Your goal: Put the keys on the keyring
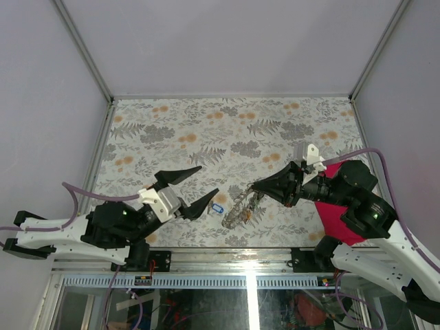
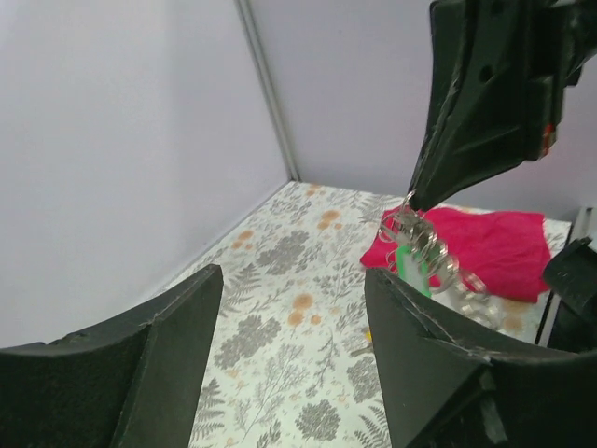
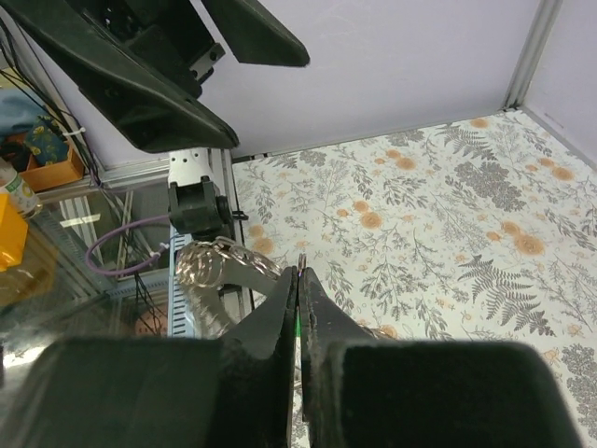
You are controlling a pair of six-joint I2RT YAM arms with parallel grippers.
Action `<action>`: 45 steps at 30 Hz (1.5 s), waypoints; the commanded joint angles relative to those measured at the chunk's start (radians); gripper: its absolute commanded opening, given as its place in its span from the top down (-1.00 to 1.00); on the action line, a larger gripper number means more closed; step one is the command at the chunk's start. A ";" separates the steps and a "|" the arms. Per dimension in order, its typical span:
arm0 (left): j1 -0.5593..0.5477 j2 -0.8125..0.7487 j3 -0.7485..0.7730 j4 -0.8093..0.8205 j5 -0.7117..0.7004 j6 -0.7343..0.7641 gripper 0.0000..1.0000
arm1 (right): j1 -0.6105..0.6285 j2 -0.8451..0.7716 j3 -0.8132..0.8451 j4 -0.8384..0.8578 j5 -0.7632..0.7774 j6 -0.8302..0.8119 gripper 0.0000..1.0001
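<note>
Two arms face each other across a dangling keyring

The right jaws are pressed together, and at their very tip they pinch the keyring point(image 2: 403, 222), a thin silvery ring. Its link chain point(image 1: 239, 210) hangs from there in a bunched tangle towards the flower-patterned desk point(image 1: 206, 130). Whether the low end rests on the desk cannot be told. A green key point(image 2: 408, 263) shows among the links in the left wrist view, but it is not clear whether it is threaded on the ring.

The left jaws stand wide and hold nothing. Their two black fingers point(image 2: 140, 373) are spread well apart and point at the ring from the left side.

From above, a blue key point(image 1: 217, 207) lies flat on the desk, just beside the tip of the nearer left finger, between that finger and the chain.

A crimson cloth point(image 1: 342, 214) lies near the desk's right front edge, partly under the right arm. In the left wrist view it sits behind the hanging chain.
</note>
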 commanded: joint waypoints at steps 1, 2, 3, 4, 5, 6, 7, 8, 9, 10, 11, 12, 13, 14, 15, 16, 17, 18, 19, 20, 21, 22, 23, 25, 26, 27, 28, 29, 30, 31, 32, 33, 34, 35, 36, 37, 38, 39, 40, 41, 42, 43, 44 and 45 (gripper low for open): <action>-0.005 0.024 0.001 -0.052 -0.089 -0.016 -0.28 | 0.001 -0.016 0.067 0.083 -0.032 -0.010 1.00; -0.004 0.040 0.004 -0.060 -0.082 -0.020 -0.28 | 0.001 -0.018 0.063 0.092 -0.032 -0.006 1.00; -0.004 0.057 0.011 -0.069 -0.072 -0.025 -0.28 | 0.001 -0.018 0.062 0.102 -0.032 0.000 1.00; -0.003 0.076 0.018 -0.079 -0.061 -0.030 -0.28 | 0.001 -0.019 0.059 0.108 -0.028 0.003 1.00; -0.003 0.096 0.025 -0.086 -0.051 -0.031 -0.28 | 0.002 -0.020 0.059 0.113 -0.022 0.007 1.00; -0.004 0.112 0.031 -0.090 -0.041 -0.032 -0.28 | 0.002 -0.020 0.058 0.116 -0.015 0.009 1.00; -0.004 0.126 0.036 -0.091 -0.027 -0.033 -0.28 | 0.002 -0.020 0.058 0.117 -0.007 0.010 1.00; -0.005 0.137 0.040 -0.087 -0.018 -0.031 -0.28 | 0.002 -0.021 0.057 0.117 0.003 0.010 1.00; -0.004 0.143 0.038 -0.075 -0.010 -0.028 -0.28 | 0.001 -0.022 0.058 0.115 0.011 0.009 1.00; -0.006 0.152 0.036 -0.055 0.000 -0.022 -0.27 | 0.002 -0.024 0.058 0.114 0.020 0.010 1.00; -0.006 0.160 0.035 -0.043 0.009 -0.017 -0.26 | 0.002 -0.025 0.057 0.113 0.028 0.010 1.00; -0.005 0.168 0.038 -0.035 0.018 -0.010 -0.24 | 0.002 -0.025 0.058 0.113 0.039 0.012 1.00; -0.006 0.176 0.044 -0.029 0.025 -0.006 -0.22 | 0.001 -0.025 0.056 0.113 0.050 0.014 1.00; -0.006 0.185 0.051 -0.026 0.031 -0.004 -0.20 | 0.001 -0.024 0.057 0.112 0.062 0.016 1.00; -0.005 0.195 0.059 -0.024 0.038 0.000 -0.17 | 0.002 -0.023 0.058 0.110 0.079 0.020 1.00; -0.006 0.200 0.065 -0.019 0.043 0.005 -0.15 | 0.002 -0.020 0.061 0.108 0.092 0.023 1.00; -0.008 0.205 0.070 -0.012 0.045 0.008 -0.13 | 0.001 -0.019 0.061 0.107 0.095 0.024 1.00; -0.014 0.206 0.070 0.001 0.046 0.014 -0.12 | 0.001 -0.018 0.062 0.110 0.100 0.026 1.00; -0.017 0.207 0.066 0.020 0.042 0.022 -0.11 | 0.002 -0.017 0.060 0.111 0.103 0.030 1.00; -0.022 0.208 0.061 0.038 0.034 0.030 -0.11 | 0.001 -0.016 0.061 0.113 0.106 0.031 1.00; -0.028 0.213 0.057 0.053 0.027 0.039 -0.09 | 0.002 -0.015 0.060 0.113 0.107 0.034 1.00; -0.043 0.220 0.055 0.067 0.011 0.050 -0.08 | 0.002 -0.013 0.061 0.115 0.110 0.036 1.00; -0.053 0.229 0.057 0.078 -0.011 0.066 -0.08 | 0.002 -0.013 0.060 0.116 0.111 0.038 1.00; -0.098 0.252 0.052 0.118 -0.073 0.121 -0.07 | 0.002 -0.011 0.061 0.119 0.112 0.037 1.00; -0.121 0.263 0.046 0.147 -0.104 0.156 -0.07 | 0.002 -0.010 0.059 0.119 0.113 0.039 1.00; -0.142 0.274 0.037 0.181 -0.139 0.207 -0.07 | 0.002 -0.010 0.059 0.122 0.111 0.040 1.00; -0.160 0.284 0.029 0.217 -0.167 0.245 -0.07 | 0.002 -0.009 0.057 0.125 0.110 0.040 1.00; -0.173 0.292 0.018 0.256 -0.188 0.276 -0.07 | 0.001 -0.007 0.058 0.126 0.108 0.042 1.00; -0.181 0.300 0.011 0.288 -0.213 0.300 -0.05 | 0.001 -0.007 0.056 0.129 0.103 0.044 1.00; -0.184 0.308 0.006 0.328 -0.229 0.322 -0.03 | 0.001 -0.007 0.055 0.132 0.100 0.046 1.00; -0.186 0.315 -0.001 0.349 -0.242 0.343 -0.02 | 0.001 -0.007 0.054 0.135 0.098 0.047 1.00; -0.185 0.322 -0.004 0.371 -0.251 0.360 0.00 | 0.002 -0.007 0.052 0.137 0.095 0.049 1.00; -0.187 0.331 -0.005 0.383 -0.253 0.372 0.01 | 0.002 -0.008 0.052 0.141 0.092 0.051 1.00; -0.186 0.338 -0.005 0.388 -0.252 0.380 0.02 | 0.002 -0.007 0.049 0.144 0.090 0.054 1.00; -0.186 0.342 -0.004 0.389 -0.250 0.384 0.03 | 0.001 -0.007 0.048 0.147 0.088 0.056 1.00; -0.185 0.346 -0.002 0.385 -0.243 0.383 0.03 | 0.002 -0.007 0.046 0.149 0.088 0.056 1.00; -0.185 0.347 -0.001 0.380 -0.235 0.378 0.03 | 0.001 -0.008 0.045 0.152 0.088 0.056 1.00; -0.185 0.348 -0.001 0.372 -0.228 0.374 0.03 | 0.001 -0.007 0.045 0.153 0.088 0.058 1.00; -0.185 0.348 -0.002 0.364 -0.221 0.368 0.03 | 0.002 -0.007 0.044 0.152 0.088 0.057 1.00; -0.185 0.348 -0.003 0.358 -0.218 0.364 0.03 | 0.000 -0.007 0.042 0.154 0.088 0.057 1.00; -0.185 0.348 -0.004 0.353 -0.216 0.364 0.03 | 0.001 -0.008 0.042 0.156 0.088 0.058 1.00; -0.186 0.348 -0.005 0.348 -0.215 0.359 0.03 | 0.001 -0.007 0.043 0.155 0.088 0.057 1.00; -0.186 0.347 -0.007 0.346 -0.213 0.356 0.03 | 0.002 -0.007 0.044 0.156 0.088 0.057 1.00; -0.186 0.346 -0.007 0.343 -0.211 0.354 0.03 | 0.002 -0.006 0.043 0.155 0.088 0.059 1.00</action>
